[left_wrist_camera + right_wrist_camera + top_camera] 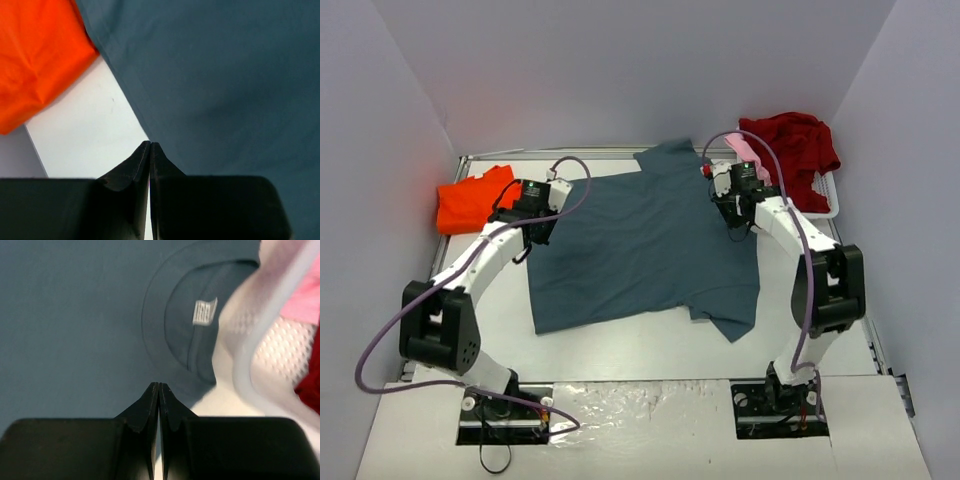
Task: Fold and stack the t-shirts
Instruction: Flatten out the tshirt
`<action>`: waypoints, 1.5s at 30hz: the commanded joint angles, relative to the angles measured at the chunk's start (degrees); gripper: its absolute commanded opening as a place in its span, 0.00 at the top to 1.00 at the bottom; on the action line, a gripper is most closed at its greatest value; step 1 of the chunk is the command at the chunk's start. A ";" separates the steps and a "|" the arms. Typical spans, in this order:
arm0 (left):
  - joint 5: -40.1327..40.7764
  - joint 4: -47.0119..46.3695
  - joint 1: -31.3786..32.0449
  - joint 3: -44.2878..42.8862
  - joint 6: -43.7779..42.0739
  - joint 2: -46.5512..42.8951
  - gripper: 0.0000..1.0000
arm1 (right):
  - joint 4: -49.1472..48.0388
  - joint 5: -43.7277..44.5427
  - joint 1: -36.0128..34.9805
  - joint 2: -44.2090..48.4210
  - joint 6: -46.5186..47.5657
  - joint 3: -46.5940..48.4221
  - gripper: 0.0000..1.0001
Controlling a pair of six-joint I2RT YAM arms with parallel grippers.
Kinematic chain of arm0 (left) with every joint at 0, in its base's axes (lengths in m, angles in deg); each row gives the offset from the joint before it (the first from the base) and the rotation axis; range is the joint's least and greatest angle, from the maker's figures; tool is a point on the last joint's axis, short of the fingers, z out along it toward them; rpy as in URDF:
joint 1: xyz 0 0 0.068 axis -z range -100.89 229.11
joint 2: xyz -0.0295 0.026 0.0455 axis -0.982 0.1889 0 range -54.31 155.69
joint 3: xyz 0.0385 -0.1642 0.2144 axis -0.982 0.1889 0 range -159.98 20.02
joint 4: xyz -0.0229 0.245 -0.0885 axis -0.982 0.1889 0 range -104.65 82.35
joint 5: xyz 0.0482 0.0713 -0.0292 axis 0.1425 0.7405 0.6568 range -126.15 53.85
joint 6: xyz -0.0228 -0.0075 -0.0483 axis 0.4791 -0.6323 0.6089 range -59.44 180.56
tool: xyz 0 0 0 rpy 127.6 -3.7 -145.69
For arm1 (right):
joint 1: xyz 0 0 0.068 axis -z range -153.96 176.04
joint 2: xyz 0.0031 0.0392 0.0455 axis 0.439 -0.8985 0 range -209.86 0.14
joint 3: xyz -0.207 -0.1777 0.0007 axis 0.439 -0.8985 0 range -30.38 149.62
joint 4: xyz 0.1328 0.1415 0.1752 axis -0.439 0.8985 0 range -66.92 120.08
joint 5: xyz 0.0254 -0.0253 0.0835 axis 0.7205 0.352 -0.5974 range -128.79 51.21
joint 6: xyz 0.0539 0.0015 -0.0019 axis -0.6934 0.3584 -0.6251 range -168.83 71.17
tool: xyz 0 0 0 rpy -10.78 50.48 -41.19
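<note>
A slate blue-grey t-shirt (645, 245) lies spread flat in the middle of the table, collar (192, 315) toward the back right. My left gripper (538, 232) (150, 143) is shut, its tips above the shirt's left edge (135, 107). Near the collar, at the shirt's right shoulder edge, my right gripper (735, 222) (159, 384) is shut with its tips above the cloth. A bright orange t-shirt (470, 200) (35, 55) lies bunched at the left. A dark red t-shirt (795, 145) and a pale pink one (745, 148) sit in the basket.
The white plastic basket (825, 205) stands at the back right, its mesh wall (280, 350) close beside my right gripper. Grey walls enclose the table on three sides. A purple cable (570, 165) loops over each arm.
</note>
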 commanded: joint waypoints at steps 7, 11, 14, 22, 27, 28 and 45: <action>5.83 -5.06 0.48 -14.87 8.03 16.60 0.98 | 5.26 -1.33 -1.26 -18.57 0.58 18.04 1.00; 8.91 -3.31 0.48 -19.53 9.70 23.62 0.98 | 5.96 -1.50 -1.43 -21.67 1.20 21.03 1.00; 11.72 -2.52 0.39 -23.49 10.58 27.76 0.98 | 5.96 -1.50 -1.43 -23.51 1.64 22.79 1.00; 15.15 3.81 0.22 -36.39 14.45 39.10 0.98 | 6.40 -1.94 -1.35 -27.64 2.26 26.22 1.00; 18.05 6.72 -0.05 -39.84 15.77 43.86 0.98 | 6.23 -1.94 -1.17 -29.66 2.87 26.31 1.00; 18.23 6.63 -0.13 -39.93 15.77 44.21 0.98 | 6.31 -1.94 -1.08 -30.54 2.87 26.40 1.00; 18.50 19.36 -1.37 -60.04 15.16 56.95 0.98 | 6.40 -1.06 0.32 -32.31 2.70 24.20 1.00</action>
